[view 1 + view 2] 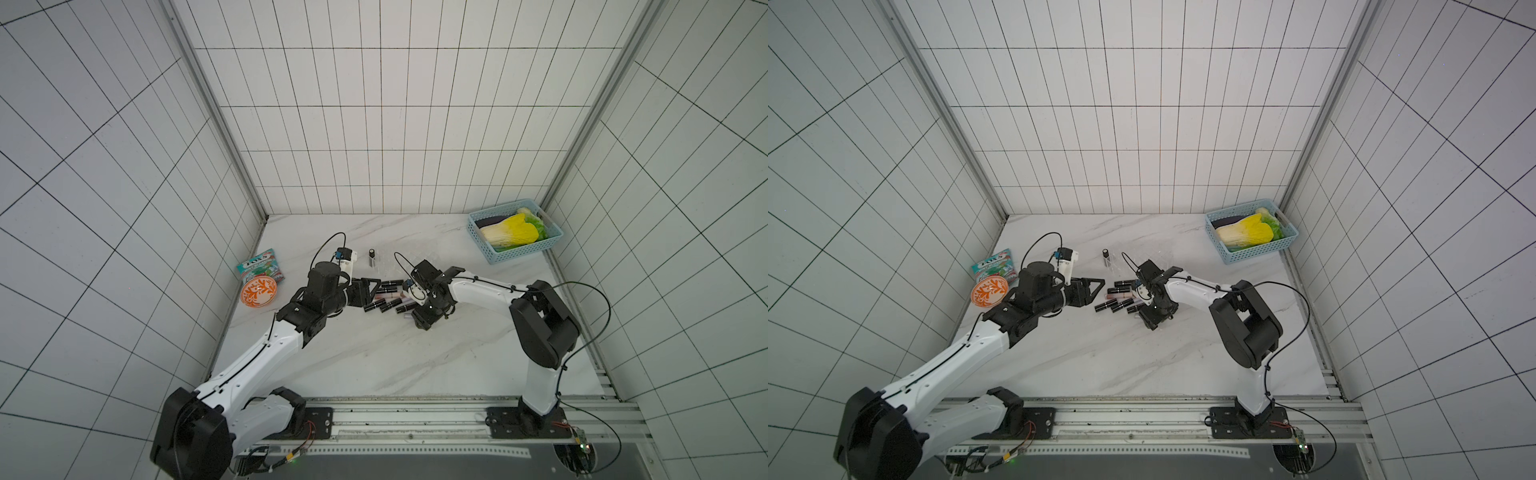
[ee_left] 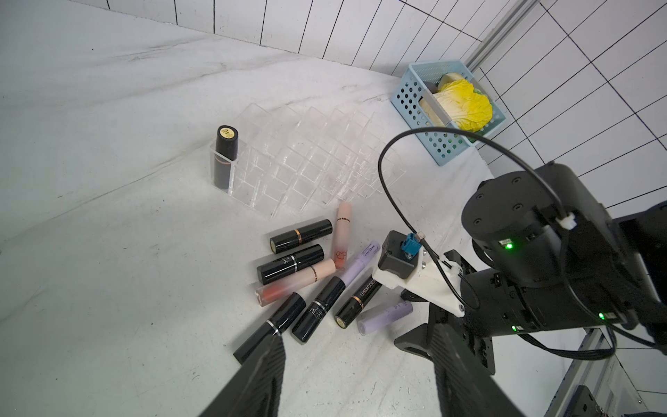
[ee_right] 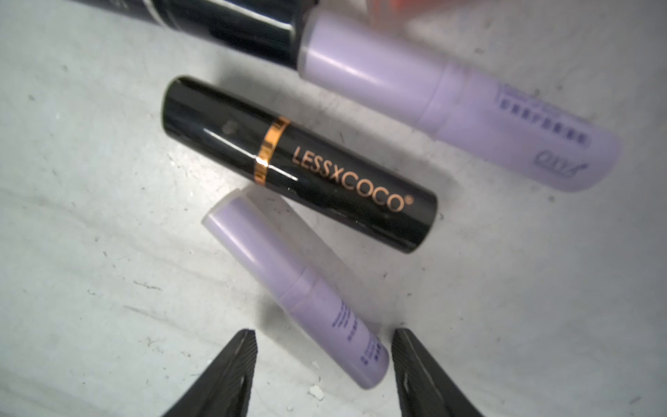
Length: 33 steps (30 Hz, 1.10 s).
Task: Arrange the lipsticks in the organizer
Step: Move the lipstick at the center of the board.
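While wide apart astride a lavender lipstick (image 3: 288, 285), right tool (image 3: 323, 332) beside black LESSXCOCO lipstick (image 3: 299, 164); left tool (image 2: 346, 339) likewise wide.

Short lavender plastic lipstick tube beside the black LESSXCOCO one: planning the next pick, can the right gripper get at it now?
Probably yes: the right gripper straddles the short lavender plastic lipstick tube, jaws open either side of one end; the glossy black LESSXCOCO tube crowds only its other end.

Both top views look steeply down from high up on the whole bench (image 1: 374, 353), nearly alike. The left wrist view slants across the lipsticks (image 2: 291, 264) toward the organizer (image 2: 310, 162). The right wrist view sits close over a lavender tube (image 3: 288, 285) that both wrist views share.
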Each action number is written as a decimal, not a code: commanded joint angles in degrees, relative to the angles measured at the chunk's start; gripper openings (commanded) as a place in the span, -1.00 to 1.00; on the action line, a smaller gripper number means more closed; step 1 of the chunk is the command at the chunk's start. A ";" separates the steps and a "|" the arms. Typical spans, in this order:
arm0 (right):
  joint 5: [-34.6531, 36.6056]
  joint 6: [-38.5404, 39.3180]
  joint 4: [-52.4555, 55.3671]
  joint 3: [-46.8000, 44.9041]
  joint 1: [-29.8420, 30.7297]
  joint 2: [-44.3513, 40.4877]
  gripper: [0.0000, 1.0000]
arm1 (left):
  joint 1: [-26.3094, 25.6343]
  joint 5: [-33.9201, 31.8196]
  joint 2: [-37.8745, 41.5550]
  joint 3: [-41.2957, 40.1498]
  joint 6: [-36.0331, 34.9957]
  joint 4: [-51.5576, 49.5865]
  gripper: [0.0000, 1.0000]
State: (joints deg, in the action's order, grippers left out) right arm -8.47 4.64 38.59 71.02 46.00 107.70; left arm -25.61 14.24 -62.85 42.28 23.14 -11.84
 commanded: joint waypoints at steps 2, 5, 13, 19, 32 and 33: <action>0.56 -1.13 1.49 0.29 1.07 0.23 0.11 | -0.32 -0.04 0.61 0.89 -0.72 -0.64 0.27; 0.32 -1.39 1.12 -0.22 1.53 0.14 0.05 | -0.32 0.13 0.83 0.73 -0.55 -0.73 0.27; 1.35 -1.48 0.51 -0.08 2.25 0.05 0.12 | -0.50 0.34 0.87 0.86 -0.63 -0.73 0.27; -0.01 -1.89 1.48 0.29 2.69 0.71 -0.28 | -0.50 0.18 1.02 0.97 -0.87 -1.16 0.27; -2.60 -9.39 -1.19 -8.94 -8.38 -9.50 -0.62 | -0.50 0.44 1.66 1.23 -0.96 -1.52 0.27; -2.24 -9.39 -1.15 -7.78 -9.33 -8.75 -0.61 | -0.50 0.44 1.74 1.24 -0.93 -1.52 0.27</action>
State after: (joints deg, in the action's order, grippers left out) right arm -10.28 -2.70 37.65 62.85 39.68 98.65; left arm -25.82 14.24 -62.19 42.30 22.92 -13.80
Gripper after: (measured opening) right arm 0.197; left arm 0.635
